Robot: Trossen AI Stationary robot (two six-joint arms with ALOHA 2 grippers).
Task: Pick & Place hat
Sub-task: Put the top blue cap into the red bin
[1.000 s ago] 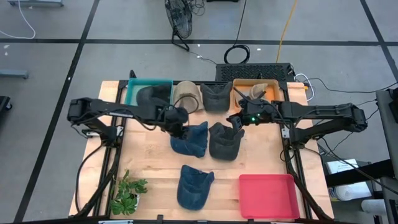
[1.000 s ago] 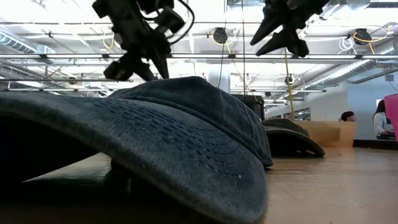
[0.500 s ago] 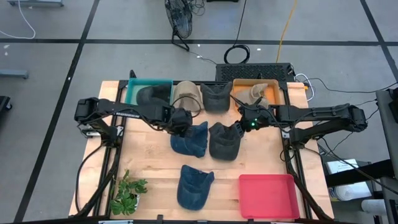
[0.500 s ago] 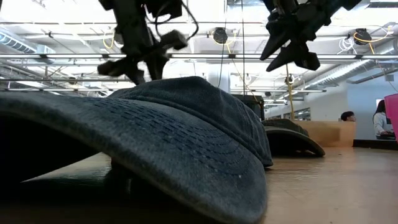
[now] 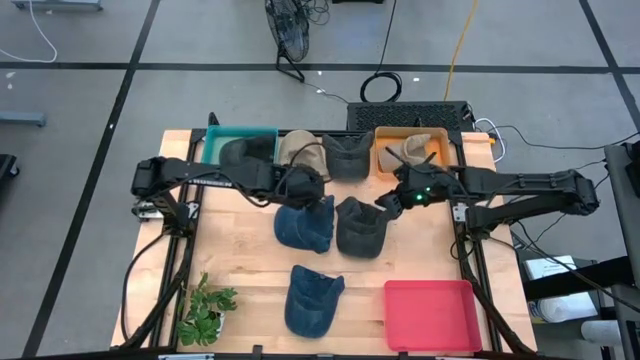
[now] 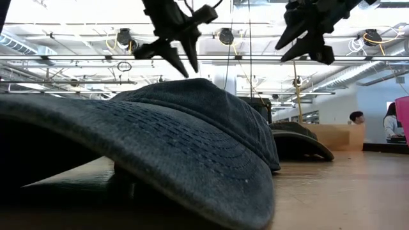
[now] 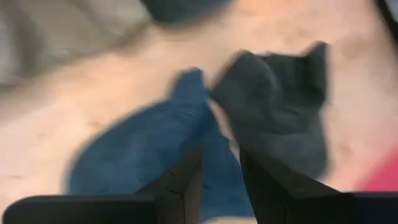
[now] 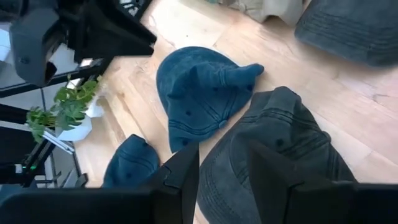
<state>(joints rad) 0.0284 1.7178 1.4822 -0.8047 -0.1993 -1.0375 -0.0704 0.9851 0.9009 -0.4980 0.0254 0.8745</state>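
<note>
My left pincer (image 5: 303, 187), fingers apart and empty, hangs mid-frame above the blue hat (image 5: 303, 224); my right pincer (image 5: 385, 200), likewise apart, above the grey hat (image 5: 362, 227).

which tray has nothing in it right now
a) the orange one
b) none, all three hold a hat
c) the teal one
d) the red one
d: in the high view the red tray at the table's near right corner shows only its bare floor, while the teal tray holds a dark hat and the orange tray holds a tan hat.
</note>
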